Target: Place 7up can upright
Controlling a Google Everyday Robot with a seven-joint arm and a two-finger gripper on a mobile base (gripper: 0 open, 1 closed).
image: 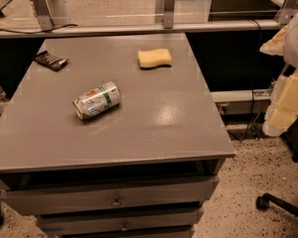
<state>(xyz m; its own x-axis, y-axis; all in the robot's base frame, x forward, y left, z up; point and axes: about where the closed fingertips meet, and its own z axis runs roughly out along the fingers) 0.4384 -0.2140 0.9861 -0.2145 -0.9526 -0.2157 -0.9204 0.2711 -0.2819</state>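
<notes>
7up can (97, 100) lies sideways on table (164, 138), gripper (288, 100) off its right edge.

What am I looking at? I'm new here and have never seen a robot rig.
This is one camera view looking down on a grey table with drawers. The machine is a one-armed wheeled robot; the pale yellowish shape at the right edge looks like its tool, off beside the table, away from everything on it. On the table lie the 7up can, on its side, a yellow sponge farther back and a small dark object at the far left. The can is not held and not yet upright.
</notes>
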